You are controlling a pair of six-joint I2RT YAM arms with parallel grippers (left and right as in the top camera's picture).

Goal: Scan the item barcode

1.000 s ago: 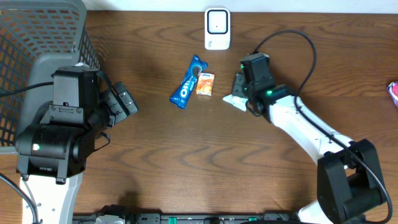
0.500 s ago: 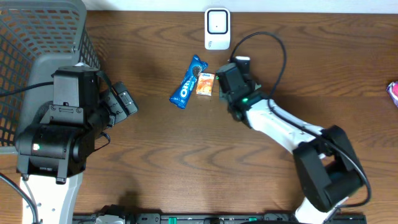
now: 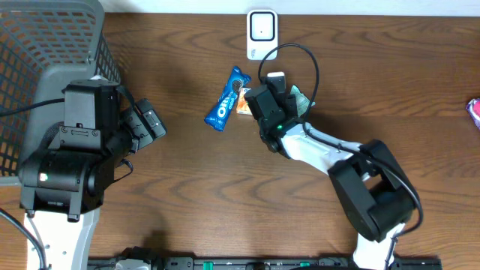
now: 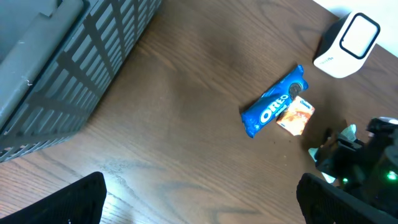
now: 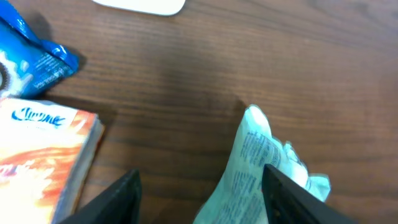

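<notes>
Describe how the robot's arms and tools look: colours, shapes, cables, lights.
The left arm and right arm pair white links with chunky black joint housings, each with a green light. A black cable loops over the right one. The left tool and right tool each have two black fingers.

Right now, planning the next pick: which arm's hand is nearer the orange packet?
Right. The right hand hovers just beside the orange packet, at its right edge in the overhead view. The left hand sits far off to the packet's left, near the basket.
</notes>
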